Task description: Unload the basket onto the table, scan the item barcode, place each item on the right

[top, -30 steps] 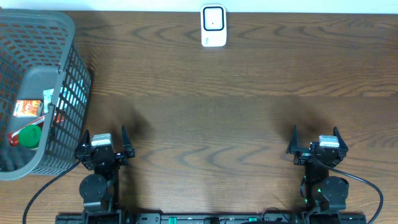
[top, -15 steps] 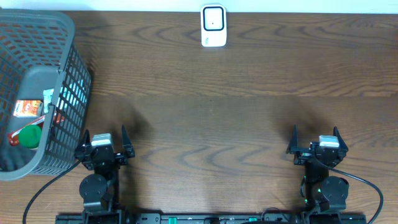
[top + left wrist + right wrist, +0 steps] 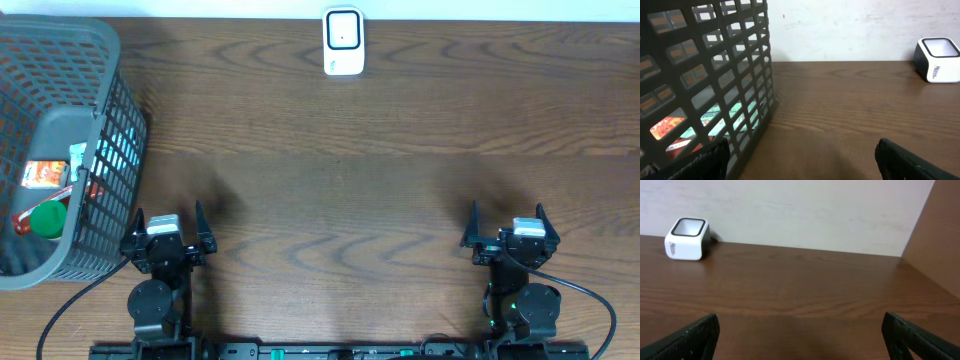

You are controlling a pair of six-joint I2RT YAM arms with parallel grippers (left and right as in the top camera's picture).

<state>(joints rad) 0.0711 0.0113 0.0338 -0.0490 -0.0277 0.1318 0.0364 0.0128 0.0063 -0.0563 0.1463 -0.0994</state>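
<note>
While the left claw (image 3: pixel 169 212) and right claw (image 3: pixel 507 210) stand released, the items (image 3: pixel 43 175) lie inside the basket (image 3: pixel 100 120); its mesh wall, beside the left claw, may snag a descending finger.

Dark wooden table (image 3: pixel 340 150), grey mesh basket (image 3: pixel 118 130) at left edge, white scanner (image 3: pixel 343 42) at far edge

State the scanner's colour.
The scanner is white with a dark-rimmed window; the overhead view shows it best.
</note>
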